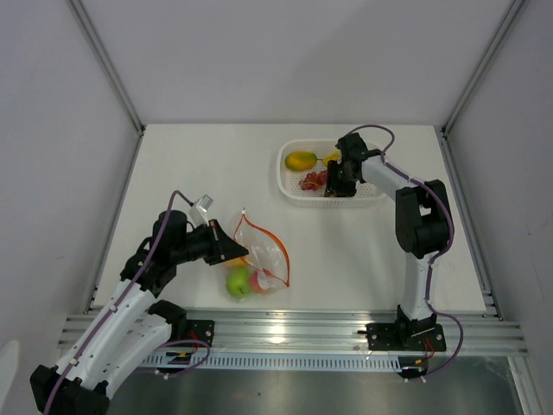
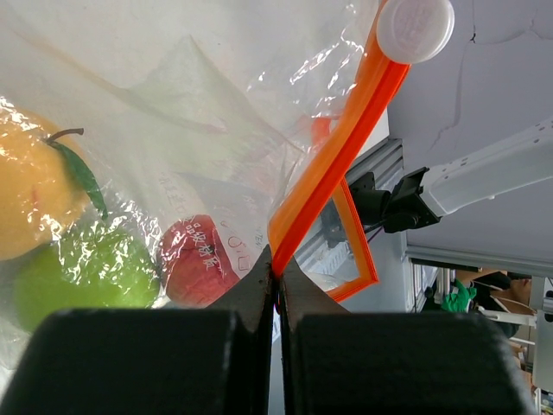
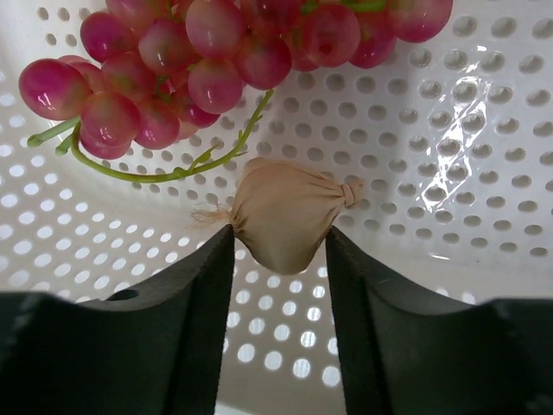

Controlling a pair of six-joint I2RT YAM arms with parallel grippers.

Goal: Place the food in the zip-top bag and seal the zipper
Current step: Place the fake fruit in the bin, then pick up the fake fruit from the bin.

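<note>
The clear zip-top bag (image 1: 262,256) lies on the table at front centre. Inside it are a green apple (image 2: 86,272), a yellow-orange fruit (image 2: 30,194) and a red fruit (image 2: 197,259). My left gripper (image 2: 276,272) is shut on the bag's orange zipper (image 2: 337,151), whose mouth gapes open. My right gripper (image 3: 278,238) reaches down into the white perforated basket (image 1: 294,192). Its two fingertips press the sides of a tan bulb-shaped food piece (image 3: 281,216). A pinkish red grape bunch (image 3: 207,60) lies just beyond it. A mango (image 1: 301,160) and a yellow piece (image 1: 332,156) also lie in the basket.
A white round slider (image 2: 415,26) sits at the far end of the zipper. The aluminium rail (image 1: 285,328) with both arm bases runs along the near edge. Grey walls close in the table on three sides.
</note>
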